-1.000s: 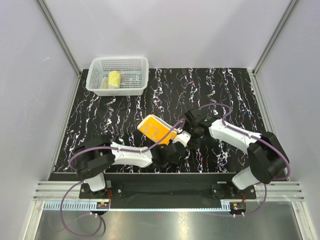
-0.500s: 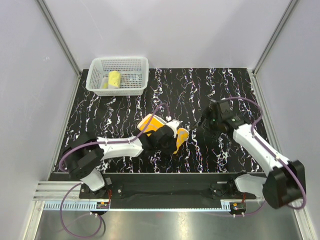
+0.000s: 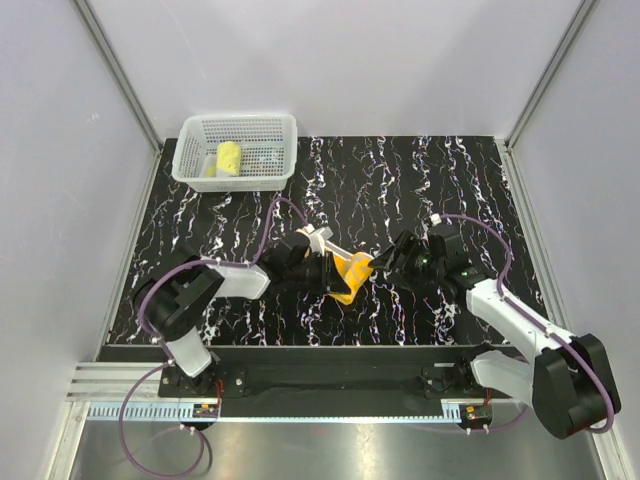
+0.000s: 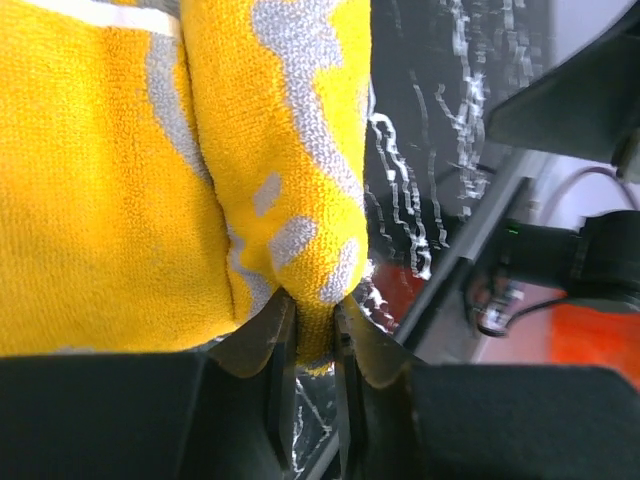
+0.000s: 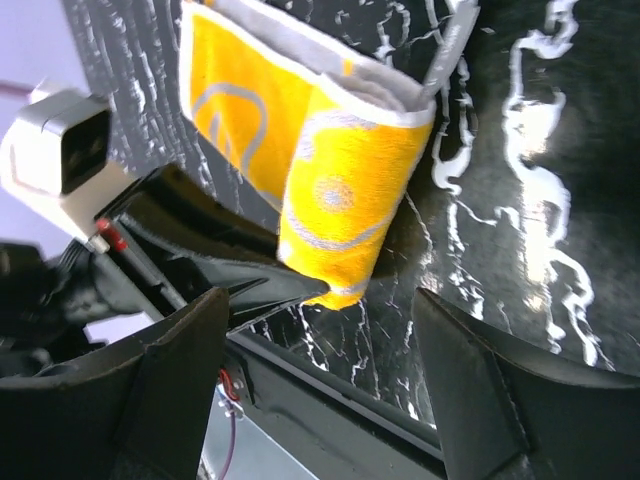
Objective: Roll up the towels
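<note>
The bright orange towel (image 3: 351, 273), folded over with its paler back showing, sits at the table's middle front. My left gripper (image 3: 333, 270) is shut on its lower edge; the left wrist view shows the orange towel (image 4: 150, 200) pinched between the left gripper's (image 4: 312, 325) jaws. My right gripper (image 3: 386, 262) stands open just right of it, its jaws wide apart, with the end of the orange towel (image 5: 340, 190) in front of the right gripper (image 5: 318, 300) and not touched by it. The pale yellow towel (image 3: 229, 158) lies rolled in the basket.
The white mesh basket (image 3: 270, 165) stands at the back left corner of the black marbled table (image 3: 430, 180). Metal frame posts and pale walls border the table on the left, right and back.
My left gripper swung up and left, folding the orange towel over. My right gripper let go, opened wider, drew off to the right, then came back to face the towel's end.
</note>
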Robot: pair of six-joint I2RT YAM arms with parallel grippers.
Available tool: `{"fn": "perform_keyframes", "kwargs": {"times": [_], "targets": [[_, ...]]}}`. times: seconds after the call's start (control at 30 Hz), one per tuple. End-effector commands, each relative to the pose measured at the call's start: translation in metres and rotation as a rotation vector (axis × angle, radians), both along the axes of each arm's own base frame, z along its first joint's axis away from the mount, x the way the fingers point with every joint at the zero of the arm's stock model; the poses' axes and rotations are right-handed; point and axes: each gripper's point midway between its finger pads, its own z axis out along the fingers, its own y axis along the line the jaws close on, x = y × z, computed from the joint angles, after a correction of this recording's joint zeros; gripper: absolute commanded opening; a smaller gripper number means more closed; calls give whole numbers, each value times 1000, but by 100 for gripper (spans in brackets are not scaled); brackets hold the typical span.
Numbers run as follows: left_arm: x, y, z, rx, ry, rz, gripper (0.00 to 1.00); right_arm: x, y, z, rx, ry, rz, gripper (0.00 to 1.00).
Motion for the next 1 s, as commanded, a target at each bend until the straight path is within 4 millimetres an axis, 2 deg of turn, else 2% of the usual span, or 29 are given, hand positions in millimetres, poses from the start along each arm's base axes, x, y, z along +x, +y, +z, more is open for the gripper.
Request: {"fn": "perform_keyframes", "kwargs": {"times": [0.0, 0.17, 0.4, 0.77, 0.97], "targets": [[-1, -12, 24, -184, 54, -61, 12, 10, 23, 15, 123, -99, 50, 80], [5, -6, 14, -194, 108, -57, 13, 8, 42, 0, 132, -87, 73, 80], [17, 6, 3, -224, 191, -14, 13, 8, 50, -38, 49, -16, 50, 79], [18, 19, -18, -256, 300, 8, 14, 28, 53, -48, 63, -57, -7, 78], [22, 18, -21, -272, 320, 8, 15, 31, 60, -69, 58, -20, 3, 77]]}}
